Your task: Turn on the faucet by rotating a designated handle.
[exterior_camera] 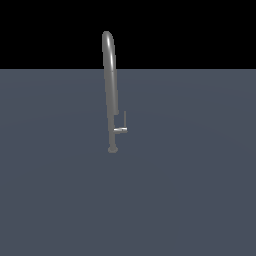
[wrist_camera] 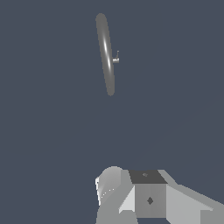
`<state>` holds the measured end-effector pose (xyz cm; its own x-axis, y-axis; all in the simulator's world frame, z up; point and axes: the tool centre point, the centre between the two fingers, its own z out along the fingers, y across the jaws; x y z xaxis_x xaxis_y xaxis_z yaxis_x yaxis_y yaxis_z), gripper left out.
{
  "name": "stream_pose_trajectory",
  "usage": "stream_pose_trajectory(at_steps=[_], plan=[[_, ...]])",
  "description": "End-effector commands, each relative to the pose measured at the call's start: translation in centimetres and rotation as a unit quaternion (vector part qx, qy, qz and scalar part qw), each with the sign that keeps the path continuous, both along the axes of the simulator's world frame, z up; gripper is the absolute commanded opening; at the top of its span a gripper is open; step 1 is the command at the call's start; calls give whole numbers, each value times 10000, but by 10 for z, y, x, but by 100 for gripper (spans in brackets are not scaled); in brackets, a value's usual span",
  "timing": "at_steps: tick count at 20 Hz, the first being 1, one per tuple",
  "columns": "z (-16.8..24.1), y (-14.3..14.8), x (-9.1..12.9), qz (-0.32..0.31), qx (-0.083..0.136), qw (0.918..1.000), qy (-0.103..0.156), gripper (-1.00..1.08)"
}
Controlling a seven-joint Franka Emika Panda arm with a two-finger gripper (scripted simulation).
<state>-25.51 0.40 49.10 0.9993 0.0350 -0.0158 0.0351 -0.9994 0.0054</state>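
Plainly, faucet (exterior_camera: 109, 85) upright; handle (exterior_camera: 121, 128) untouched; jaws' state cannot be told; no writing.

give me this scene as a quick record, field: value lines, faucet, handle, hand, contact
faucet: tall grey gooseneck pipe, upright on a flat grey surface
handle: small L-shaped lever low on the pipe, on the exterior view's right, thin rod pointing up
hand: part of it shows in the wrist view only; open or shut cannot be told
contact: none, the hand is well apart from faucet and handle
task state: handle not yet touched
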Motion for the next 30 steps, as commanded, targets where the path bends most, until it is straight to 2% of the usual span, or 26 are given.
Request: stream_pose_trajectory(at_steps=[1,10,18,24,30], plan=[[0,0,0,0,0,10000,0,-100],[-3,2,11,-126,113,9998,145,-100],[-11,5,38,-456,412,9967,527,-100],[-23,7,69,-833,754,9890,962,-100],[-39,7,101,-1233,1120,9757,1426,-100]])
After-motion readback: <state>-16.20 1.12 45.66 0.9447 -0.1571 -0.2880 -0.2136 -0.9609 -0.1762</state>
